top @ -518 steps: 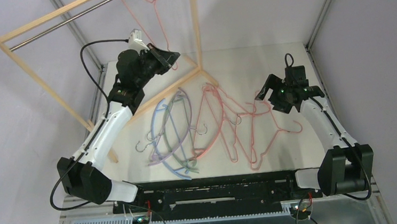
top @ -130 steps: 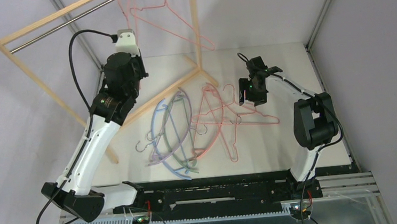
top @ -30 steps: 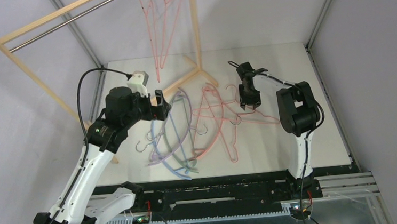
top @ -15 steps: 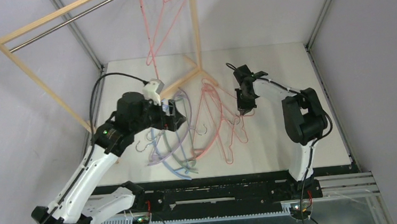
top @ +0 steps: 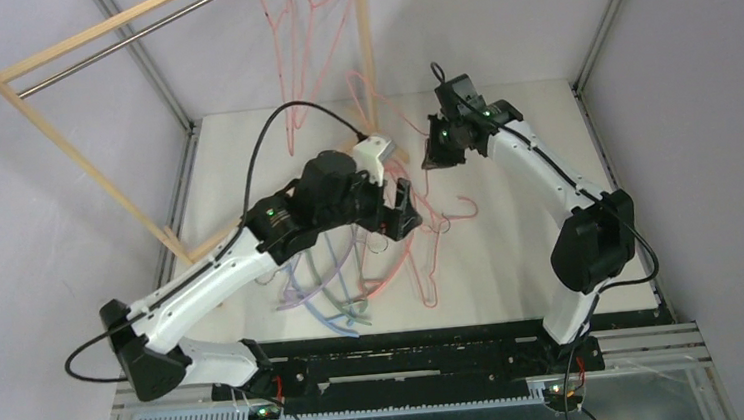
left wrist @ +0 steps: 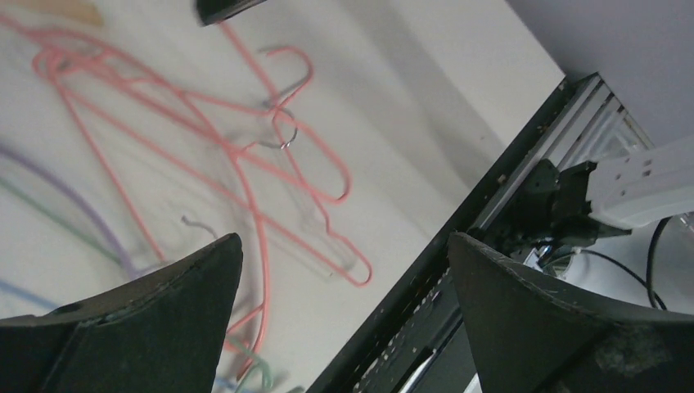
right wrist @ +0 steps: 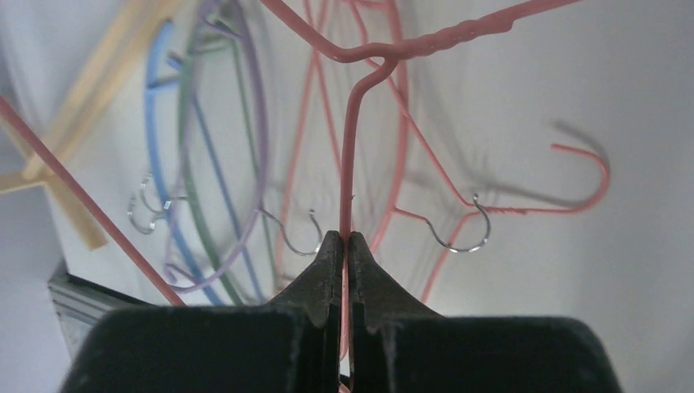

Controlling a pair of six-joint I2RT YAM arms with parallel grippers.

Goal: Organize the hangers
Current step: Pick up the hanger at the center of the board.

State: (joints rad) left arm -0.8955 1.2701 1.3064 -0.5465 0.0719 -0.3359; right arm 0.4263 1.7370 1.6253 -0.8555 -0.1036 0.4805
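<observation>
My right gripper (right wrist: 344, 237) is shut on one shoulder of a thin pink wire hanger (right wrist: 353, 123) and holds it above the table; in the top view that gripper (top: 433, 152) is at the back centre, with the hanger (top: 396, 120) trailing left. My left gripper (top: 409, 211) hovers open over the middle of the table, with nothing between its fingers (left wrist: 205, 278). Beneath it lie more pink wire hangers (left wrist: 245, 155). Lilac, green and blue hangers (top: 325, 279) lie tangled at front left. Pink wire hangers (top: 300, 45) hang on the rod.
The light wooden rack frame (top: 62, 144) with its metal rod (top: 133, 33) stands at the back left, and one post (top: 365, 40) rises near the held hanger. A black rail (top: 409, 352) runs along the table's front edge.
The right gripper closed on a pink wire hanger and lifted it up and toward the back. The left arm swung right, from the lilac-green-blue pile to the table's middle, still open.
</observation>
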